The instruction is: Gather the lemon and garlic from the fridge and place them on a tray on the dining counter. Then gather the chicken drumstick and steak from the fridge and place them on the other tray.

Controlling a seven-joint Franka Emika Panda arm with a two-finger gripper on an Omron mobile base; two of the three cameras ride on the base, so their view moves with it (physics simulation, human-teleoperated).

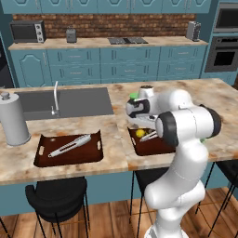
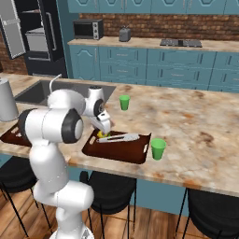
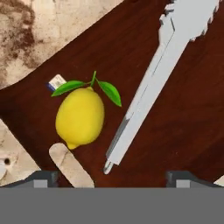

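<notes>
Looking down past our released, spread fingers (image 3: 112,177), we saw the lemon (image 3: 80,116) lying free on the tray (image 3: 175,131), just left of the tongs (image 3: 153,83).

The lemon (image 3: 80,116) has a smooth, matt yellow skin and two glossy green leaves. It lies on a tray (image 3: 183,131) of dark, reddish-brown wood with a faint satin sheen. The tongs (image 3: 153,83) beside it look like brushed grey metal. The tabletop (image 1: 218,100) is polished beige marbled stone. The green cups (image 2: 158,148) look like smooth plastic.
</notes>
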